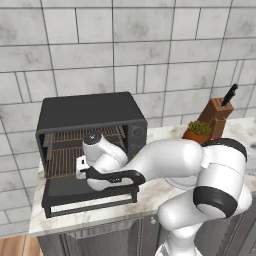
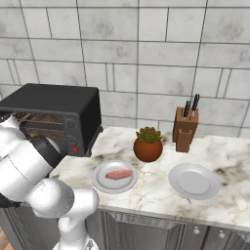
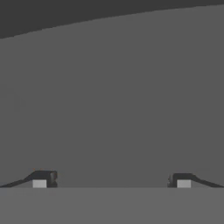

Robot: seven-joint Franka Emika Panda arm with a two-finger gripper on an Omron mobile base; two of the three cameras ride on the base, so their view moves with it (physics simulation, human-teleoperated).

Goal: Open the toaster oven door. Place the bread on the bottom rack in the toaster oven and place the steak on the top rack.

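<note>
The black toaster oven [image 1: 90, 112] [image 2: 53, 105] stands on the counter's left end with its door [image 1: 90, 196] folded down flat. Inside it are the top rack [image 1: 95, 135] and the bottom rack [image 1: 60, 161], both copper wire grids. My gripper [image 1: 80, 169] [image 3: 111, 179] hovers just over the door at the oven's mouth. It is open, its fingertips [image 3: 43, 178] wide apart with nothing between them, facing a plain dark grey surface. The steak [image 2: 118, 174] lies on a white plate [image 2: 103, 184] right of the oven. The bread is hidden.
A second, bare white plate [image 2: 194, 181] sits further right. A potted plant [image 2: 148, 143] [image 1: 198, 132] and a wooden knife block [image 2: 186, 128] [image 1: 218, 116] stand behind the plates. My arm's elbow [image 1: 220, 175] bulks over the counter's front edge.
</note>
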